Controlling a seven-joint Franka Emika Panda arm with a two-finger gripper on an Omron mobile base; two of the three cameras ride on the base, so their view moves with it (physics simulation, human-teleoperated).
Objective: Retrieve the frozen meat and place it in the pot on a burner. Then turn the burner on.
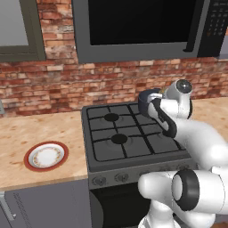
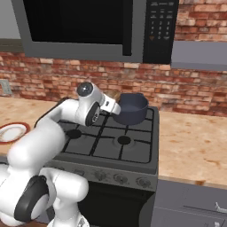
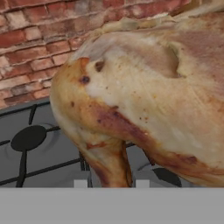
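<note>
The frozen meat [image 3: 144,96], a lumpy golden-brown chicken piece, looms close in the hand view, its narrow end held between the fingertips [image 3: 81,183] of my shut gripper [image 3: 108,181]. In the right base view my gripper [image 2: 114,105] hangs just left of the dark blue-grey pot [image 2: 132,109], level with its rim, and a brown bit of meat [image 2: 116,95] shows above the hand. The pot [image 1: 146,100] stands on the stove's back right grate, partly hidden by my wrist in the left base view. A black burner [image 3: 28,138] lies below the meat.
The dark stove [image 1: 133,156] has uncovered burners at back left [image 1: 111,117] and front left [image 1: 119,138], and knobs [image 2: 119,178] along its front. A red-rimmed white plate [image 1: 46,156] sits on the wooden counter to the left. A microwave [image 2: 88,26] hangs overhead against the brick wall.
</note>
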